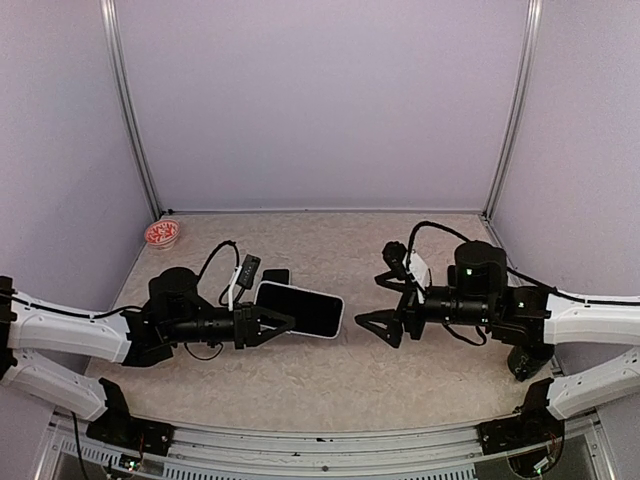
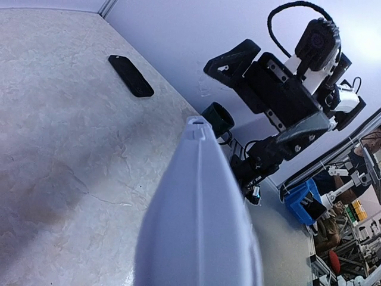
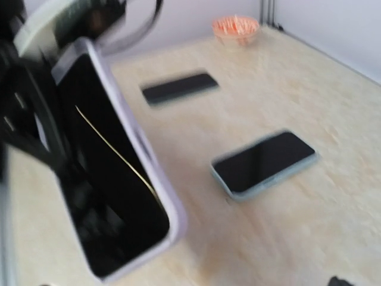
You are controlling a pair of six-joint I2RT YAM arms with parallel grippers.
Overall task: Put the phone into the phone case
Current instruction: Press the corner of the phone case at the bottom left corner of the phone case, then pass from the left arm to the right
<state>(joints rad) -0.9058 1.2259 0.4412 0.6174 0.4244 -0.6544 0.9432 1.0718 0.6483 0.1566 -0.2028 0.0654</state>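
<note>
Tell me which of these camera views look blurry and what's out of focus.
Right wrist view: smeared all over, as if by motion; the phone case and the bowl have soft edges. Left wrist view: the phone case fills the foreground out of focus, while the table behind is sharper. Top view: crisp and evenly lit, no glare.

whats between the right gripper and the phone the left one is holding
Nothing. In the top view, only a short strip of bare table separates the open right gripper from the phone.
</note>
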